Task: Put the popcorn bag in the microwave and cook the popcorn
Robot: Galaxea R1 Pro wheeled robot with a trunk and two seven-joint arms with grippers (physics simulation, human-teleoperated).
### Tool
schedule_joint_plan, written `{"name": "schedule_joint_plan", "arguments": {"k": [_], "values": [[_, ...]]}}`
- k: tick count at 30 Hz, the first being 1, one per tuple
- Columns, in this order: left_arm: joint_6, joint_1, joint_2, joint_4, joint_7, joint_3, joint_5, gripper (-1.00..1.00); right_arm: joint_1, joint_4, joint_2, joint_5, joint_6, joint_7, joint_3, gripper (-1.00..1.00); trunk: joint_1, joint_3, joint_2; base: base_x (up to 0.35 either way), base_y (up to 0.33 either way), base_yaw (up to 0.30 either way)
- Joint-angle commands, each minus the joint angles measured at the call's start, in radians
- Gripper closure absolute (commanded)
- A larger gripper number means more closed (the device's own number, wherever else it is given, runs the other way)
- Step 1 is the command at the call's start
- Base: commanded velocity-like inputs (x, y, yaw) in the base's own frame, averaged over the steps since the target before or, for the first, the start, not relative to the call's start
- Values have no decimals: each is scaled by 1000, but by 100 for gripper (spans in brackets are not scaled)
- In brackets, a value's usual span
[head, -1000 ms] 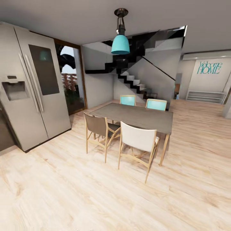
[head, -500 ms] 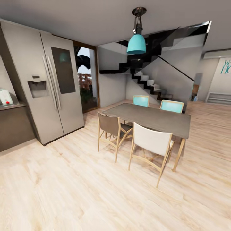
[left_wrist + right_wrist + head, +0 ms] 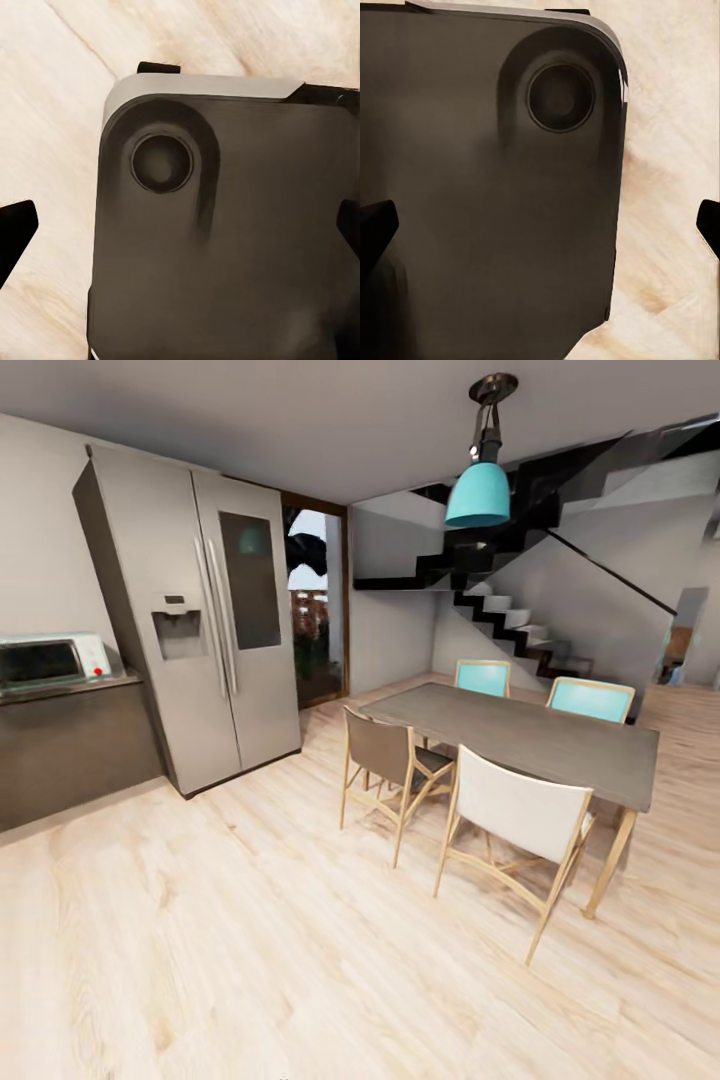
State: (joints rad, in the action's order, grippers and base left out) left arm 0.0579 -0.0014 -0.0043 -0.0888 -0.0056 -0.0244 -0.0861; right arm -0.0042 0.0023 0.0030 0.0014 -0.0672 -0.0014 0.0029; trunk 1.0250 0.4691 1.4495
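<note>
The left tool [image 3: 180, 232] points straight down at the robot's own dark base [image 3: 225, 247], its two black fingertips [image 3: 15, 232] showing at opposite edges of the left wrist frame, set wide apart with nothing between them. The right tool [image 3: 540, 229] hangs the same way over the base [image 3: 487, 187], fingertips [image 3: 376, 225] spread to both edges of its frame and holding nothing. Pale wood floor [image 3: 52, 97] shows past the base's rounded corner in both wrist frames.

In the head frame, the wood floor [image 3: 300, 960] fills the lower half. At the middle left edge the microwave [image 3: 52, 659] sits on the bench [image 3: 70, 690], which has dark cabinet fronts below. Just right of it stands a tall grey fridge [image 3: 195, 620], then a glazed doorway [image 3: 315, 610]. At centre right is a grey dining table [image 3: 540, 735] with four chairs [image 3: 520, 815] around it, a turquoise lamp [image 3: 480, 490] hanging above at the upper right, and a black-and-white staircase [image 3: 520, 620] behind. The popcorn bag cannot be made out.
</note>
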Motion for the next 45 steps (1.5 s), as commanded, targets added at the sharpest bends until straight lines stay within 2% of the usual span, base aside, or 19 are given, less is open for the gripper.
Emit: {"name": "schedule_joint_plan", "arguments": {"k": [1,45], "values": [[2,0,0,0,-1,-2,-9,-100,0,1,0,0,-3,0,0,-100,0,1,0,0,0,270],[3,0,0,0,-1,-2,-7,-100,0,1,0,-5,-11,0,-1,-100,0,1,0,0,0,270]]}}
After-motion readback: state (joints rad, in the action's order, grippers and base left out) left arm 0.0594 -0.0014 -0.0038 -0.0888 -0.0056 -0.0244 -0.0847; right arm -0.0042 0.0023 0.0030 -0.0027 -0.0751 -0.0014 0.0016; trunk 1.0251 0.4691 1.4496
